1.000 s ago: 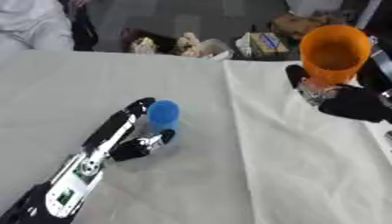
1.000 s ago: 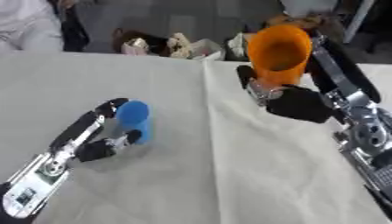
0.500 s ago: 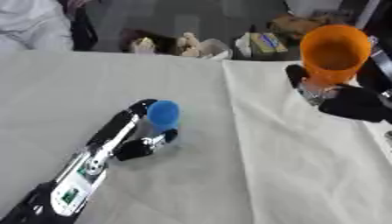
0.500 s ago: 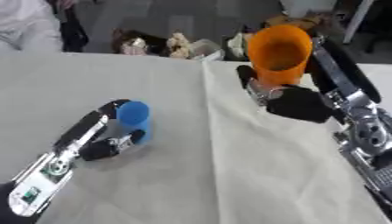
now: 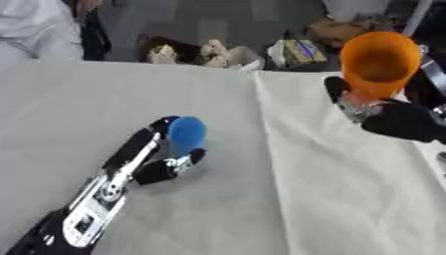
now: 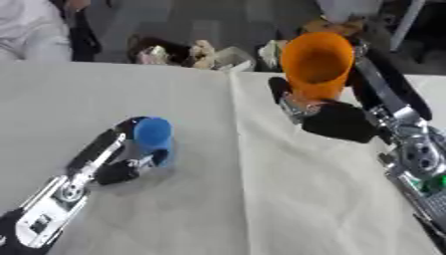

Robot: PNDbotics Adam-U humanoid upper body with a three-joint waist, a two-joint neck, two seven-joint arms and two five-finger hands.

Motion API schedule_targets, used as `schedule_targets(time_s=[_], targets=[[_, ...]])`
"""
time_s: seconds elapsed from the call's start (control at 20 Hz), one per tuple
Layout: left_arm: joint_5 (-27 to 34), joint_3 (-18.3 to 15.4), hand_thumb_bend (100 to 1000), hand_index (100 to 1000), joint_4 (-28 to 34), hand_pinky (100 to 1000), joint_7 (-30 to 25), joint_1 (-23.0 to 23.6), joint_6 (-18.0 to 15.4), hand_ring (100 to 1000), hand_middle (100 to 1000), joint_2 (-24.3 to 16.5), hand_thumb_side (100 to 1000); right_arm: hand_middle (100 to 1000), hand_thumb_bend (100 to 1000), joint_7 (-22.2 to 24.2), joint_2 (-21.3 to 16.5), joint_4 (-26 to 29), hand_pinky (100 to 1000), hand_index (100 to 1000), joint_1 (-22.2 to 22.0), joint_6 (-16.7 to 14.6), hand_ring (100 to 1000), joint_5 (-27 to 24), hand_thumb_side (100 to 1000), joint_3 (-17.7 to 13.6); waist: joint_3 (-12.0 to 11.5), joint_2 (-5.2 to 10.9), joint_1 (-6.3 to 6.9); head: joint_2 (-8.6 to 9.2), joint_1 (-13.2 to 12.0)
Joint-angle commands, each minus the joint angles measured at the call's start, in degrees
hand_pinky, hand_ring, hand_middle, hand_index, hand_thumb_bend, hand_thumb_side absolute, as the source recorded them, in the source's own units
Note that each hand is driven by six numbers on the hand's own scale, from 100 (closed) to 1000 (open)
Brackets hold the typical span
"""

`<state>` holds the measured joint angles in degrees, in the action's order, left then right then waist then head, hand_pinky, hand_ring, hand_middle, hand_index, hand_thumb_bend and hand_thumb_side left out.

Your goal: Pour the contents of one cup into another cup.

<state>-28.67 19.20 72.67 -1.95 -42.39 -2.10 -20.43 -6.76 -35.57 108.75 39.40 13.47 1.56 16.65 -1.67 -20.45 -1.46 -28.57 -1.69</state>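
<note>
The robot's left hand (image 5: 166,157) is lying low on the white cloth-covered table (image 5: 331,199), its fingers and thumb curling round a blue cup (image 5: 186,135) that is sitting on the cloth left of the table's middle seam. The right hand (image 6: 327,117) is holding an orange cup (image 6: 316,64) up above the table's right half, fingers wrapping the cup's lower part while its open mouth is facing toward the camera, tilted. The 2 cups are well apart, the orange one higher and to the right of the blue one. Beyond the table's far edge, a cluttered heap of small items (image 5: 209,52) is showing
</note>
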Motion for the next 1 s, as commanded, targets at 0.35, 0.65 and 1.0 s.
schedule_targets(time_s=[0.35,0.65,1.0], targets=[[0.4,-0.2,538,902,0.1,871,0.9,-1.5,-0.8,854,933,0.6,890,634,100,-0.1,-0.7,0.4,279,578,1.2,0.1,542,-0.4,325,-0.5,0.2,0.52,-0.88,0.77,-0.3],[1.0,-0.3,527,887,-0.4,854,1.3,-1.8,-0.9,839,924,1.1,886,634,100,-0.1,-0.7,0.4,279,578,1.3,0.1,542,-0.4,323,-0.5,0.3,0.49,-0.86,0.95,-0.4],[0.4,-0.5,521,884,-1.6,840,1.7,-2.0,-0.6,835,919,1.6,877,633,100,-0.1,-0.5,0.3,273,575,1.5,0.1,540,-0.7,320,-0.4,0.4,0.37,-0.83,1.21,-0.6]])
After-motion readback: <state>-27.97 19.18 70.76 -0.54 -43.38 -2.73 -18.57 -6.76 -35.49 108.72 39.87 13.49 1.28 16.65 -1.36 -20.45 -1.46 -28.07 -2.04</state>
